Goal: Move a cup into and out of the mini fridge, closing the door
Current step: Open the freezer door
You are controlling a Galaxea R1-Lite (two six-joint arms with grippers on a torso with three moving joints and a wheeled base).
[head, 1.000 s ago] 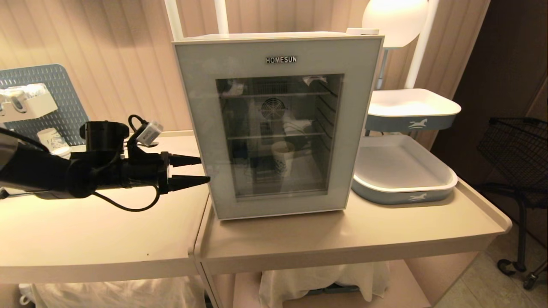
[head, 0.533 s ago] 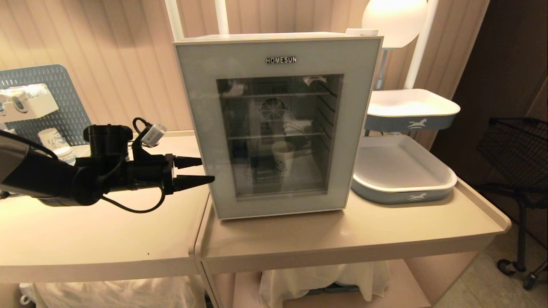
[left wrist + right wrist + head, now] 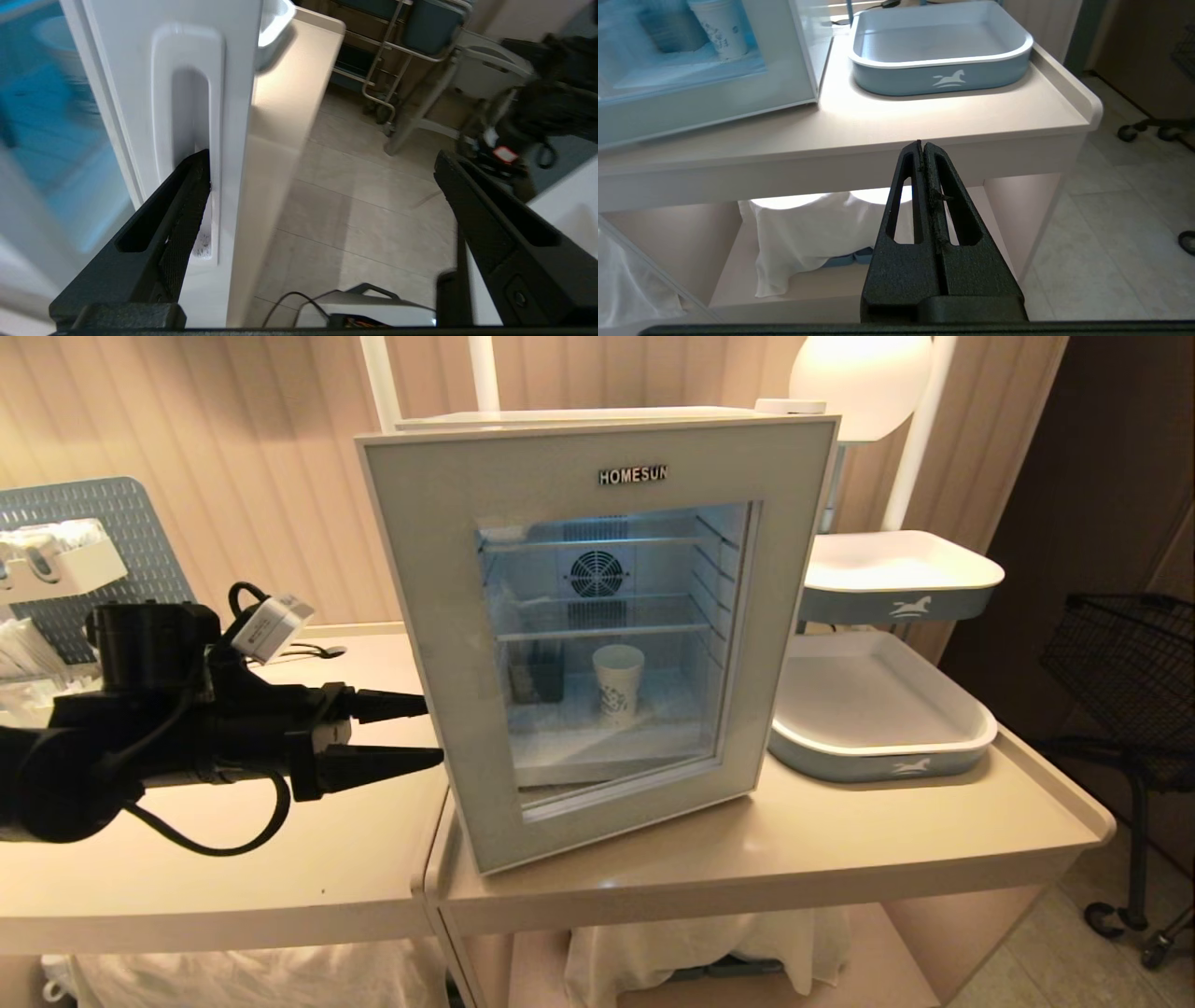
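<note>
The door (image 3: 597, 625) has swung ajar since a second ago, its left edge hooked by one finger (image 3: 182, 210) of the wide-spread, empty left gripper (image 3: 415, 733), while the cup (image 3: 618, 683) stands inside the fridge (image 3: 616, 418).

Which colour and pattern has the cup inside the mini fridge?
The cup is white with a blue printed pattern; the right wrist view shows it best.
</note>
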